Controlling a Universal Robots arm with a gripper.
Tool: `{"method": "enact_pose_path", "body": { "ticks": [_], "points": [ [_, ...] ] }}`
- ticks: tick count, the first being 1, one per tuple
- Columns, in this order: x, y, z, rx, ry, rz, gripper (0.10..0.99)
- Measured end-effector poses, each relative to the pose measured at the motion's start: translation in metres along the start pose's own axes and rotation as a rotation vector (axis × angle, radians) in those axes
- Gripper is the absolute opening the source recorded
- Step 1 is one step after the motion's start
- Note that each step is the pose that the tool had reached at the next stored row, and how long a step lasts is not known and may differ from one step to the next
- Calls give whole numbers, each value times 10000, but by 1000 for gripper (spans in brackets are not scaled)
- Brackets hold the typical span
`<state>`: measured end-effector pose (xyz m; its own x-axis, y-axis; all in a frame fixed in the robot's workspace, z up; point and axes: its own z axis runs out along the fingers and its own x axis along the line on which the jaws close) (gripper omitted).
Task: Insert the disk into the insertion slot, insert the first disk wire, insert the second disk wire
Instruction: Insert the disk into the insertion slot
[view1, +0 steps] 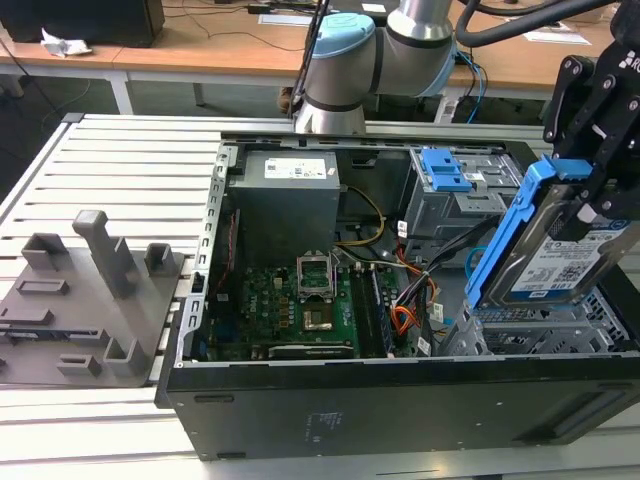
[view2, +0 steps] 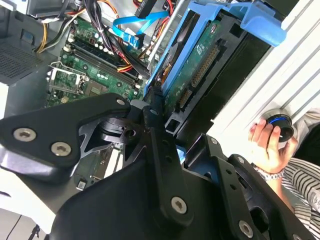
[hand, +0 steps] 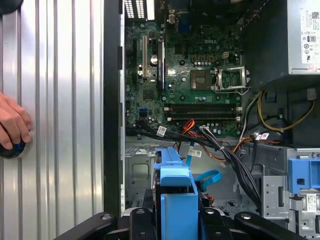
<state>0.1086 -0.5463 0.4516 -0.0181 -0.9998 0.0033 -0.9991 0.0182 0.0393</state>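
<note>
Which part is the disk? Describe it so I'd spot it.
In the open black computer case, look at the exterior view's right. There the gripper holds the disk tilted above a perforated grey cage: a labelled silver slab in a bright blue frame, the only part held aloft.

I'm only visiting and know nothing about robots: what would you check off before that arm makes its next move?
1. Grip on the disk: ok, the gripper is clamped on it.
2. Disk seated in the insertion slot: not ok, it sits tilted over the slot.
3. Slot free of wires: cannot tell, the disk hides the bay.
4. Person's hand outside the case: ok, it rests on a round button on the table.
5. Wires plugged into the disk: not ok, its connector is bare.
</note>
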Motion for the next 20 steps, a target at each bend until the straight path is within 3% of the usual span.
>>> {"method": "enact_pose_path", "body": {
  "ticks": [20],
  "points": [
    [0,-3,85,0,0,0,361]
  ]
}}
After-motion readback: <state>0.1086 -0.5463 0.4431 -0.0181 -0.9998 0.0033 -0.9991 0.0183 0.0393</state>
